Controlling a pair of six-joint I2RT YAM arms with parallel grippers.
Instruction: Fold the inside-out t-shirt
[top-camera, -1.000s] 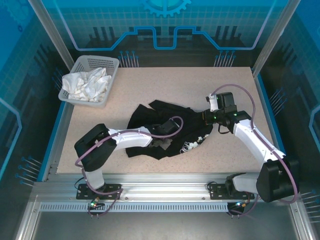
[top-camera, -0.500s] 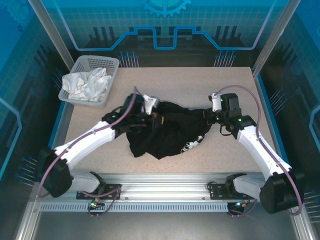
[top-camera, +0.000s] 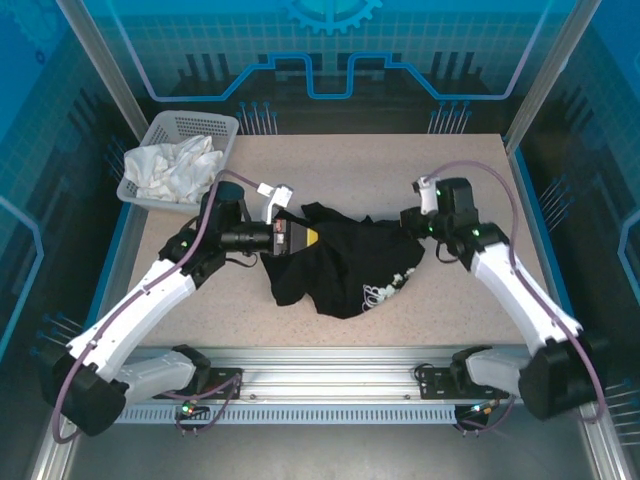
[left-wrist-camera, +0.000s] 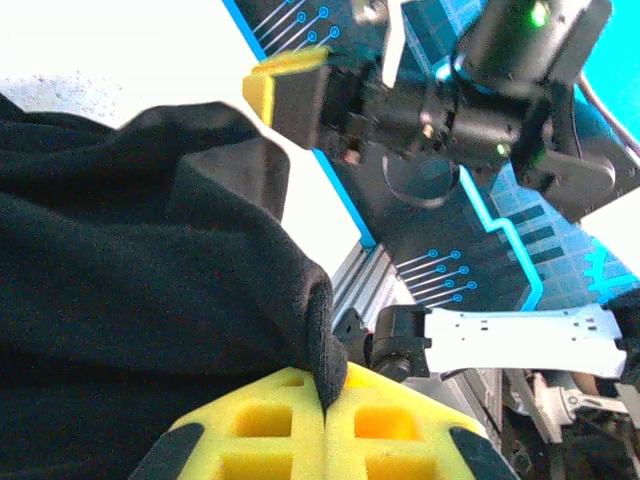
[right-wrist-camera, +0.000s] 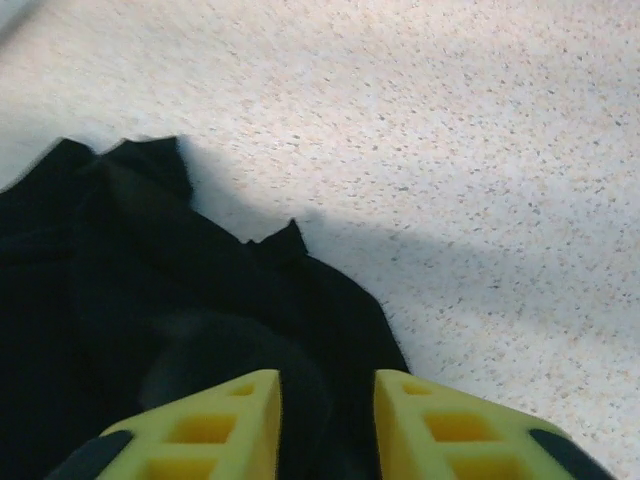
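Tension across the cloth is what this step seems to call for: the inside-out t-shirt lies crumpled in a dark heap in the middle of the table, with a little of its pale print showing at the near right edge, and it probably has to be spread flat before any fold can be made. The left gripper sits at the shirt's left end, and the wrist view shows its yellow fingers pressed together with a fold of black fabric caught in the seam between them, so it is clamped on the shirt. The right gripper is at the shirt's far right corner; its jaws stand partly apart, astride a hump of black cloth that lies in the gap, and the pads look to flank it loosely rather than pinch it. To do this well, the right side likely needs a sure hold on a hem or sleeve edge, not a bunched layer, before both arms draw apart evenly and low. Pulling left too far risks crowding the basket of white cloth at the far left corner.
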